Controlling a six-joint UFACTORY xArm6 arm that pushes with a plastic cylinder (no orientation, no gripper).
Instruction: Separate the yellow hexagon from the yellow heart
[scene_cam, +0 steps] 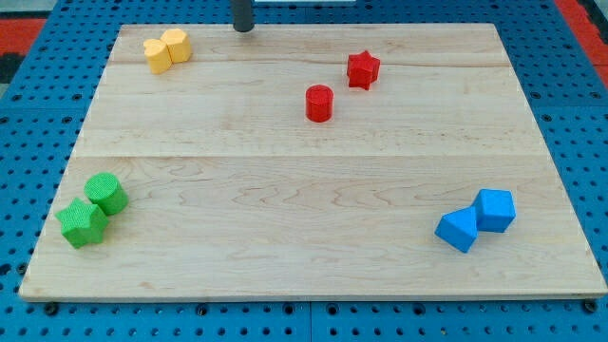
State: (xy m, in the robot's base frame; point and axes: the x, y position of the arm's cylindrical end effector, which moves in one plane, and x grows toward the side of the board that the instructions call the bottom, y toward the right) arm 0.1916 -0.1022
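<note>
**A:** Any jaws to speak of?

**B:** None; there's only a bare rod. My tip (244,28) sits at the top edge of the frame, just right of the yellow pair and not touching it.

**A:** And the pair?

**B:** Upper left of the frame: the yellow hexagon (177,44) touches the yellow heart (157,54), which lies just lower left of it.

**A:** Best approach?

**B:** I'd judge it wise to enter the seam from above, then push the hexagon rightward, well short of the red star (362,69) and red cylinder (319,103).
</note>
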